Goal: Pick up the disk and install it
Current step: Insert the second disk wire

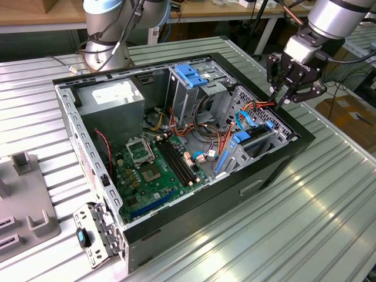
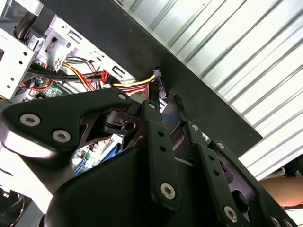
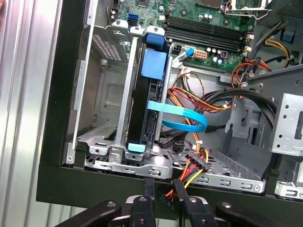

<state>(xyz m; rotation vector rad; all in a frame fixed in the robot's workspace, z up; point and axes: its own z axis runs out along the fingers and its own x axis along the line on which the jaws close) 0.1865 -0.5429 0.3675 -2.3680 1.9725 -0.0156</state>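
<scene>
black gripper [image 1: 286, 94] hovers over the case [image 1: 276, 161] edge, fingers seemingly near-closed

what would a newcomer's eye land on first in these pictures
The open computer case lying on the ribbed metal table, its green motherboard and tangled cables exposed. The black gripper hangs over the case's edge at the exterior view's right, above a bay where a blue-railed disk sits.
</scene>
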